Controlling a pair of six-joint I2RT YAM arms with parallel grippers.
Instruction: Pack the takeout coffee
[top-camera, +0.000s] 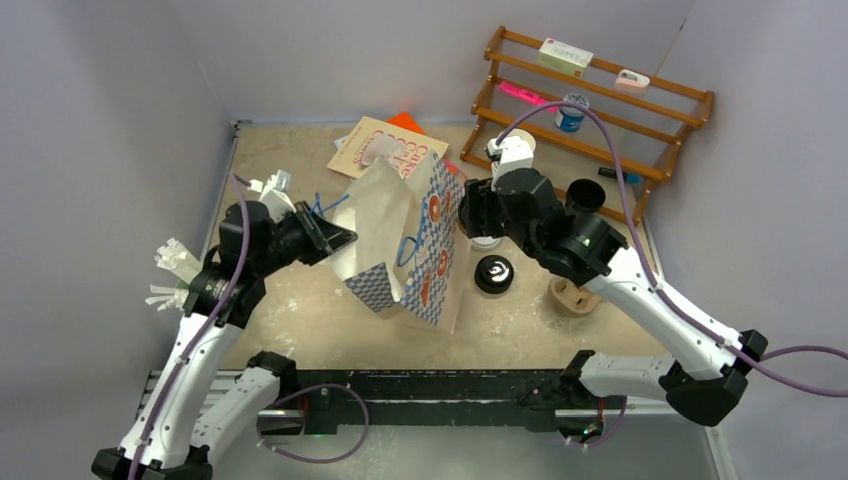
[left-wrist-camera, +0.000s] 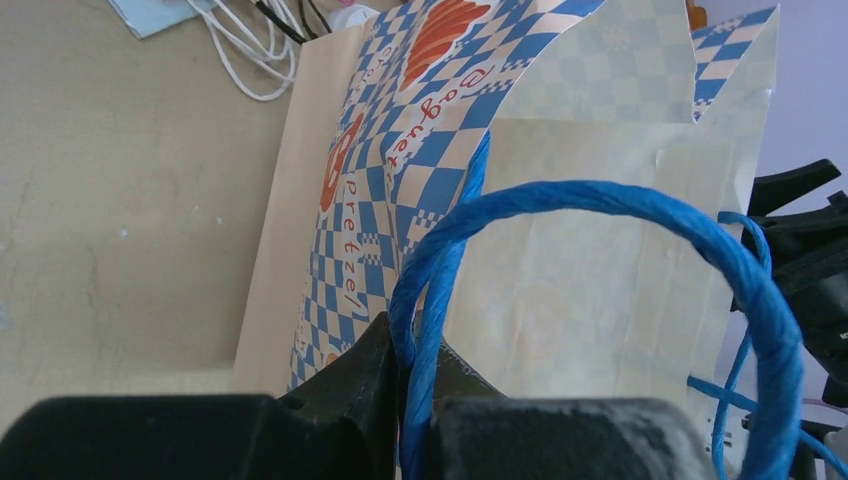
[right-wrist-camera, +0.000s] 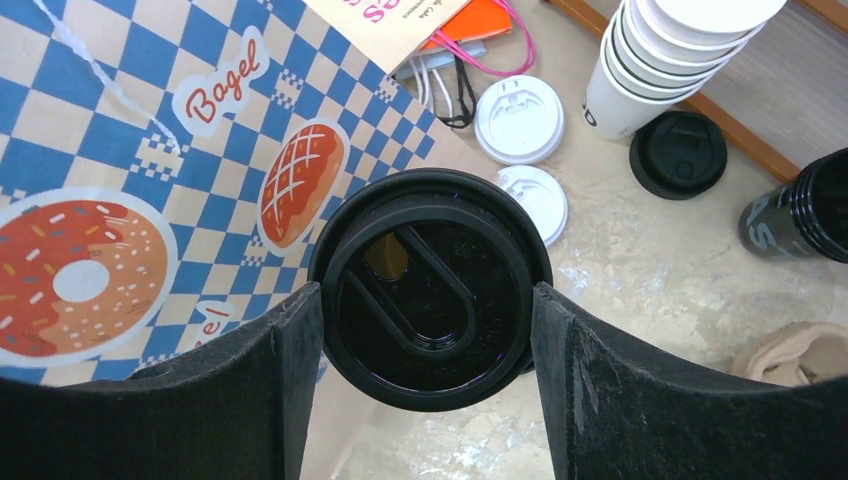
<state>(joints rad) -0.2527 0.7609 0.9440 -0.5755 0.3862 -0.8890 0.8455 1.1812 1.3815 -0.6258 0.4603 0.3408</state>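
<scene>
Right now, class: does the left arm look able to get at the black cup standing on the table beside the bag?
Probably not. The left gripper is shut on the blue handle of the bag, which itself stands between that arm and the black cup.

blue-checked bag, black-lidded cup

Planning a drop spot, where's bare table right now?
Free: near-left table, between the left arm and the blue-checked paper bag. Also the near strip in front of the bag. Crowded: right of the bag, with the black-lidded cup, right end effector, and wooden rack.
</scene>
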